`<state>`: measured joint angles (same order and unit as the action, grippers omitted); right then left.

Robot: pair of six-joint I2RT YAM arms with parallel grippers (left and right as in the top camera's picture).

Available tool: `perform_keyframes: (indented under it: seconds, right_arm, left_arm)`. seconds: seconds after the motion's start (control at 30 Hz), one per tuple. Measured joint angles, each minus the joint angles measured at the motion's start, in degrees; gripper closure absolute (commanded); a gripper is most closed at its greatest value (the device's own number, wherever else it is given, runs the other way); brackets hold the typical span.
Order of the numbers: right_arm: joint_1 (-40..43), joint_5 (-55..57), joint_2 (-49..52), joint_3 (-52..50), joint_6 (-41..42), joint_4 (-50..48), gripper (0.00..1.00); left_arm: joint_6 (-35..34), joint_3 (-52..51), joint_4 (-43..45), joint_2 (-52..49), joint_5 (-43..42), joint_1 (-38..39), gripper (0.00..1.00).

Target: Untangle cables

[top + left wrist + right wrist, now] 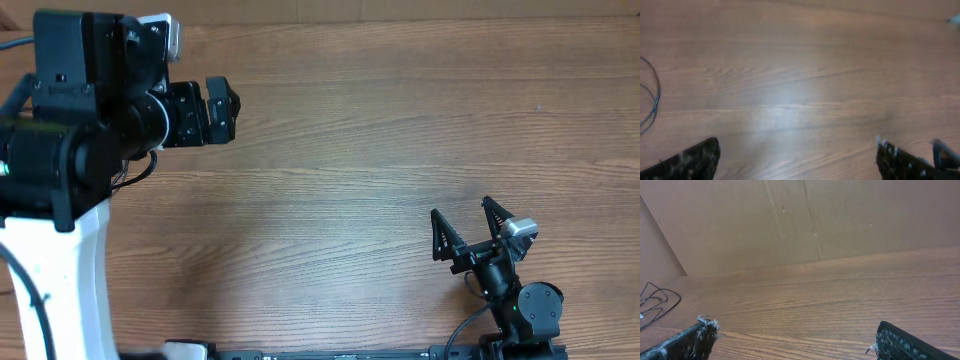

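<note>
Two grippers, both with jaws spread wide and nothing between them. In the left wrist view the left gripper (797, 144) shows as two black fingers (692, 159) poking in from the lower left and lower right corners, far apart, with only bare wood in the gap. The right gripper (468, 228) sits in the lower right of the overhead view. Its two pointed black fingers (437, 238) make a V that opens toward the top of the frame, empty. The right wrist view agrees: one finger at each lower corner and plain tabletop between them.

The thin black looped cables (658, 95) are at the far left edge of the left wrist view, at mid height. Their curved strands lie flat on the brown wood-grain table (805, 75), mostly cut off by the frame edge and well apart from the nearer finger. More thin black loops of the cables (670, 294) show at the left edge of the right wrist view, in the lower left, on the table beyond the left-hand finger and not touching it. Plug tips are too small to make out.

In the overhead view the bulky black left arm (100, 120) fills the upper left, with its own white link running down the lower left. The black right arm (525, 305) is at the lower right, with a thicker black wire (465, 330) curling from its base toward the bottom edge. In the right wrist view a flat tan panel (790, 220) with a vertical seam stands behind the table's far edge.
</note>
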<state>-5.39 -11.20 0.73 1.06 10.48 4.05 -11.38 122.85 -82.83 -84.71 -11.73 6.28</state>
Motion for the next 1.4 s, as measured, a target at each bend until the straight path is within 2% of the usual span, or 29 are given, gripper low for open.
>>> perform_keyframes:
  seconds: [0.13, 0.33, 0.37, 0.67, 0.77, 1.07, 1.4]
  right_arm:
    - [0.0, -0.1, 0.0, 0.0, 0.0, 0.0, 0.0]
    - [0.0, -0.4, 0.0, 0.0, 0.0, 0.0, 0.0]
    - [0.0, -0.4, 0.0, 0.0, 0.0, 0.0, 0.0]
    - [0.0, -0.4, 0.0, 0.0, 0.0, 0.0, 0.0]
    - [0.0, -0.4, 0.0, 0.0, 0.0, 0.0, 0.0]
    - [0.0, -0.4, 0.0, 0.0, 0.0, 0.0, 0.0]
    - [0.0, -0.4, 0.0, 0.0, 0.0, 0.0, 0.0]
  left_arm:
    - [0.9, -18.2, 16.1, 11.7, 0.2, 0.0, 0.0]
    - [1.4, -53.4, 46.9, 37.4, 0.7, -4.4, 0.0]
    - [1.4, -61.6, 51.1, 42.9, 1.4, -5.7, 0.01]
    - [4.3, -101.4, 77.8, 68.1, 7.2, -6.1, 0.0]
    - [4.6, -107.0, 82.3, 71.9, 7.5, -6.1, 0.01]
    - [5.4, -117.6, 82.4, 80.4, 7.5, -6.1, 0.01]
    - [5.4, -121.2, 76.8, 83.8, 7.5, -6.1, 0.0]
